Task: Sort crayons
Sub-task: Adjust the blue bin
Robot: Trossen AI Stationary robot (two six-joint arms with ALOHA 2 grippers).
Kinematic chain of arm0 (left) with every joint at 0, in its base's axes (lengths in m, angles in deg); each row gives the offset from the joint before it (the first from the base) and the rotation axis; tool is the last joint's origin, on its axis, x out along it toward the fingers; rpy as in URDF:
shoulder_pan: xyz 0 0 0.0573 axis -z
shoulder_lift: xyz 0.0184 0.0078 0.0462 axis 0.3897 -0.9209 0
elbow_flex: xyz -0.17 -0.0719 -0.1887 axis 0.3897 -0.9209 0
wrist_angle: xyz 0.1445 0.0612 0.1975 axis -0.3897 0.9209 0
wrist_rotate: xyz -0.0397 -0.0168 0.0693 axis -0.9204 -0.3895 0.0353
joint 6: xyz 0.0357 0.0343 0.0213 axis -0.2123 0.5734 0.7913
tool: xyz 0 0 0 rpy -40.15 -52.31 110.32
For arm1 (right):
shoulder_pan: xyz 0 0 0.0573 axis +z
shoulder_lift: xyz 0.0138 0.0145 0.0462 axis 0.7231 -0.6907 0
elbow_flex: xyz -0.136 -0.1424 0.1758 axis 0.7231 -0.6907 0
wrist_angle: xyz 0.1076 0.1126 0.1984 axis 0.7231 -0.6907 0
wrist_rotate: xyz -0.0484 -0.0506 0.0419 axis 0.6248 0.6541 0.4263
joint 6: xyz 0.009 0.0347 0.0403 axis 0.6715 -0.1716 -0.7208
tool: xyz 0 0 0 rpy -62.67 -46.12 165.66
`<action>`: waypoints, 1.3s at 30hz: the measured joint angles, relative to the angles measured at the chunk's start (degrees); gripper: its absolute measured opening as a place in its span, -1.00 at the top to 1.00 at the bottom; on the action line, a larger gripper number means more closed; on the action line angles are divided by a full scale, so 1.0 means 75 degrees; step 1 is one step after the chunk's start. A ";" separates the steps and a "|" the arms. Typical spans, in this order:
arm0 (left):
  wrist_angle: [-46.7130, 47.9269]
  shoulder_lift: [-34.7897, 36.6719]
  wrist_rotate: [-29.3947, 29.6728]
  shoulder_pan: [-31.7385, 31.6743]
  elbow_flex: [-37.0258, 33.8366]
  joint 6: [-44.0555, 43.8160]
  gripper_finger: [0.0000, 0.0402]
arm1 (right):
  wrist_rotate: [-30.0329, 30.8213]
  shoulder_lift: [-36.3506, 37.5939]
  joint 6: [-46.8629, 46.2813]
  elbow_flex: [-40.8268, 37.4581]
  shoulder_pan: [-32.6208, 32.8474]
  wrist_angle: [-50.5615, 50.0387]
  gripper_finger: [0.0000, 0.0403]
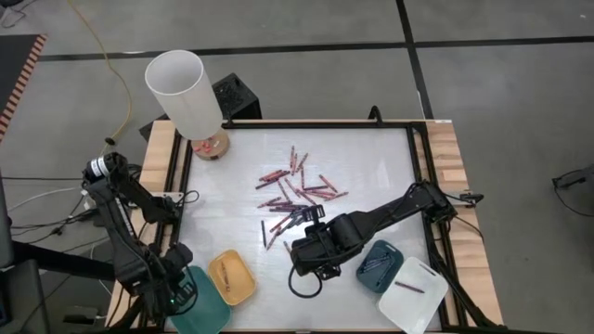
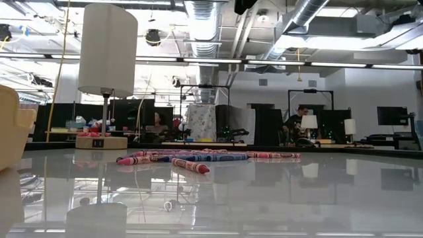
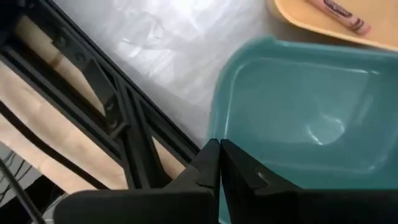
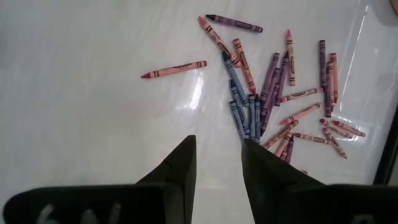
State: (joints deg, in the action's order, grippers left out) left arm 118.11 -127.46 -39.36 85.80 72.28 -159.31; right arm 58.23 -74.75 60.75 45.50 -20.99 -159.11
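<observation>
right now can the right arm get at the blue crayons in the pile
Probably yes: the right hand is open just short of the blue wax crayons, with only bare white tabletop between them.

We are in an open lab or workshop: beyond the white table (image 2: 264, 198) run bare ceiling ducts (image 2: 205, 20) and strip lights, with monitors (image 2: 390, 116), equipment benches and a seated person (image 2: 295, 122) behind it.

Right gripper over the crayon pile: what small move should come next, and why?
Probably a short reach forward and down onto the bunched dark blue wax crayons. The right gripper hovers with jaws open and empty just short of them, and nothing lies in between. The left gripper, shut, is moving over the teal plastic tray.
</observation>
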 joint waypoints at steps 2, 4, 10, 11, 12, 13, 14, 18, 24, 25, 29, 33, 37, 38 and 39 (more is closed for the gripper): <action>-0.0295 -0.0001 -0.0006 0.0028 0.0000 0.0030 1.00 | 0.0004 0.0000 0.0000 0.0000 0.0000 -0.0006 0.39; -0.0655 0.0000 -0.0025 0.0085 0.0000 0.0136 1.00 | 0.0003 0.0000 0.0000 0.0000 0.0000 -0.0008 0.39; -0.1079 -0.0246 0.0016 0.0220 0.0000 0.0215 1.00 | 0.0004 0.0000 -0.0003 0.0000 0.0000 0.0006 0.39; -0.1101 -0.0332 -0.0007 0.0217 -0.0003 0.0309 1.00 | 0.0006 0.0000 -0.0004 0.0000 0.0000 0.0022 0.39; -0.1168 -0.0414 -0.0067 0.0207 -0.0003 0.0423 1.00 | 0.0006 0.0000 -0.0006 0.0000 0.0000 0.0029 0.39; -0.1218 -0.0519 -0.0149 0.0169 -0.0003 0.0604 1.00 | 0.0006 0.0000 -0.0006 0.0000 0.0000 0.0026 0.39; -0.1247 -0.0624 -0.0210 0.0125 -0.0003 0.0792 1.00 | 0.0006 0.0000 -0.0006 0.0000 0.0000 0.0021 0.39; -0.1276 -0.1099 -0.0315 -0.0100 -0.0003 0.1674 1.00 | 0.0006 0.0000 -0.0006 0.0000 0.0000 0.0021 0.39; -0.1343 -0.1566 -0.0179 -0.0583 -0.0003 0.2942 1.00 | 0.0006 0.0000 -0.0027 0.0000 0.0000 0.0023 0.39; -0.1357 -0.1591 -0.0095 -0.0648 -0.0003 0.3079 1.00 | 0.0006 0.0000 -0.0036 0.0000 0.0000 0.0021 0.39; -0.1364 -0.1603 0.0191 -0.0915 -0.0003 0.3503 1.00 | 0.0006 0.0000 -0.0082 0.0000 0.0000 0.0021 0.39; -0.1544 -0.1603 0.0422 -0.1146 -0.0003 0.3767 1.00 | 0.0006 0.0000 -0.0082 0.0000 0.0000 0.0021 0.39; -0.1878 -0.1603 0.0510 -0.1314 -0.0003 0.4045 1.00 | 0.0006 0.0000 -0.0082 0.0000 0.0000 0.0021 0.39; -0.1850 -0.1603 0.0521 -0.1332 -0.0002 0.4065 1.00 | 0.0006 0.0000 -0.0082 0.0000 0.0005 0.0018 0.39; -0.1819 -0.1603 0.0528 -0.1348 -0.0003 0.4055 1.00 | 0.0006 0.0000 -0.0095 0.0000 0.0014 0.0018 0.39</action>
State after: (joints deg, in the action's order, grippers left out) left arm 104.47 -139.48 -35.40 75.69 72.25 -128.89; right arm 58.27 -74.75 60.04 45.50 -20.89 -158.97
